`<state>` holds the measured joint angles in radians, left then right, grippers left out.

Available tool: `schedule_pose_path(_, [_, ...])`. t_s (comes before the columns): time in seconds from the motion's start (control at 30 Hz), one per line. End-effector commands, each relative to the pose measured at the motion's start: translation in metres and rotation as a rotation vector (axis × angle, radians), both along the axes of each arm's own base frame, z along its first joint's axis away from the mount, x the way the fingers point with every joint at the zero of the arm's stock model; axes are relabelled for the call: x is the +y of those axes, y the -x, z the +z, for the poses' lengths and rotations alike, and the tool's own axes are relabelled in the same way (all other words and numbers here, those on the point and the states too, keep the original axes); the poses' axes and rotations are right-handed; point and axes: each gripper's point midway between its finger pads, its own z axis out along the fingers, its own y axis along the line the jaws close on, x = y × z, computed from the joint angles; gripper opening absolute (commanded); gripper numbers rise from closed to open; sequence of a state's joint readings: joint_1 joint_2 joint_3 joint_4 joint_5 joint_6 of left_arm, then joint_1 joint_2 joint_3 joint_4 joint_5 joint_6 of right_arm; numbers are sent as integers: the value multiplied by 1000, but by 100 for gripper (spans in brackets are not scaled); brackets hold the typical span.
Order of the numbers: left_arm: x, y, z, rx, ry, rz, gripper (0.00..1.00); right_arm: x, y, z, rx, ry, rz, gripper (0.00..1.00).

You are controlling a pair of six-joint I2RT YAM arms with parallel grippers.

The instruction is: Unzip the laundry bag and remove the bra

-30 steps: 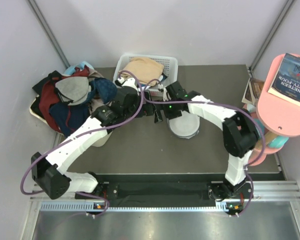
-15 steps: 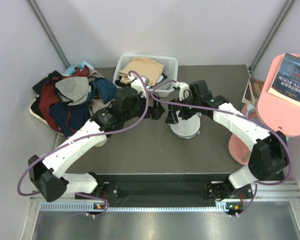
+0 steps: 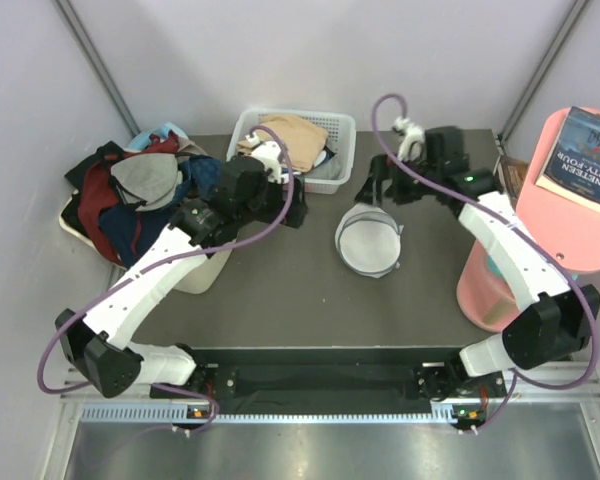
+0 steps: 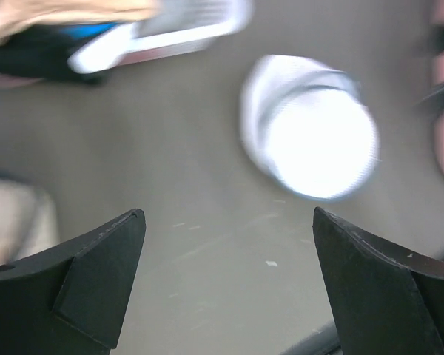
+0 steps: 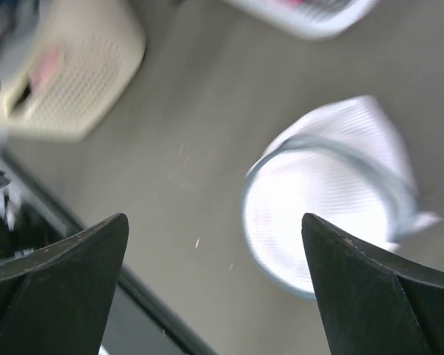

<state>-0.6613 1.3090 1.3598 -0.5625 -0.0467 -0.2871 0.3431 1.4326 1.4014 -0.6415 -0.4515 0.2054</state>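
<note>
Left wrist and right wrist views show the left jaws and right jaws spread wide, empty, with the laundry bag (image 4: pixel 311 126) on the tabletop (image 4: pixel 192 207) ahead of both pairs, touching neither.

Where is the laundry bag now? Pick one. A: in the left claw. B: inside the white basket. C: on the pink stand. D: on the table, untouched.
D: the laundry bag lies on the table, left claw and right claw both open, off it.
</note>
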Motion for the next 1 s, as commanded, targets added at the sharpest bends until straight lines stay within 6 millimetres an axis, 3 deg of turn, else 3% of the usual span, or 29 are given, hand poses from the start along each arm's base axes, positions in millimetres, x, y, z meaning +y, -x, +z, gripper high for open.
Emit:
schedule_pose_path(0.0, [30, -5, -2, 26, -63, 97, 99, -20, -11, 71, -97, -104, -141, 100])
schedule_pose_path(0.13, [45, -11, 3, 27, -41, 230, 99, -24, -10, 74, -117, -92, -154, 100])
schedule_pose_path(0.2, [55, -14, 16, 24, 33, 290, 99, -32, -8, 77, -164, -75, -178, 100])
schedule_pose_path(0.23, [57, -15, 22, 18, 58, 310, 99, -36, -6, 66, -155, -56, -192, 100])
schedule_pose_path(0.37, [65, -15, 48, -33, 161, 380, 99, -54, 4, 69, -237, -32, -260, 100])
schedule_pose_path(0.5, [71, -17, 59, -53, 186, 429, 99, -61, 12, 67, -269, -43, -291, 100])
schedule_pose_path(0.87, [83, -14, 69, -96, 148, 448, 99, -65, 17, 58, -274, -39, -313, 100])
schedule_pose_path(0.97, [83, -13, 73, -115, 145, 429, 99, -66, 17, 68, -305, -46, -311, 100])
